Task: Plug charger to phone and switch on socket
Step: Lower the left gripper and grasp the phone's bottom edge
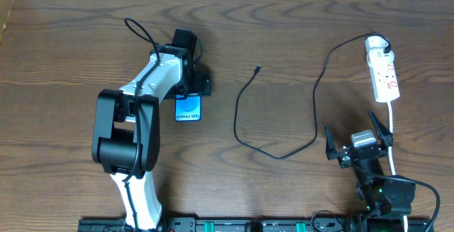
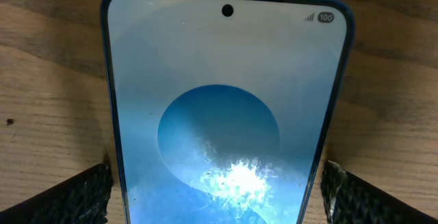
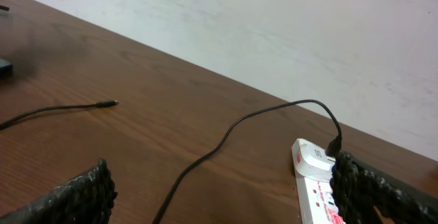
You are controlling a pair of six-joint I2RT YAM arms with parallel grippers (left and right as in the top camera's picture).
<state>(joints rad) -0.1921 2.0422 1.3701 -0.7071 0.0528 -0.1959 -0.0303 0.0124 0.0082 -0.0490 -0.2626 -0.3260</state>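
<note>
Left end effector (image 2: 215,195) straddles the phone (image 1: 188,108) — its long axis front-to-back.

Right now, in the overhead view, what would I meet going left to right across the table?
phone → charger tip → socket

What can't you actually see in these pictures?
Overhead: the left arm covers the phone's far end.
Left wrist: the phone's lower end runs off the frame.
Overhead: the socket's switches are too small to read.
Right wrist: the socket runs off the bottom edge.
</note>
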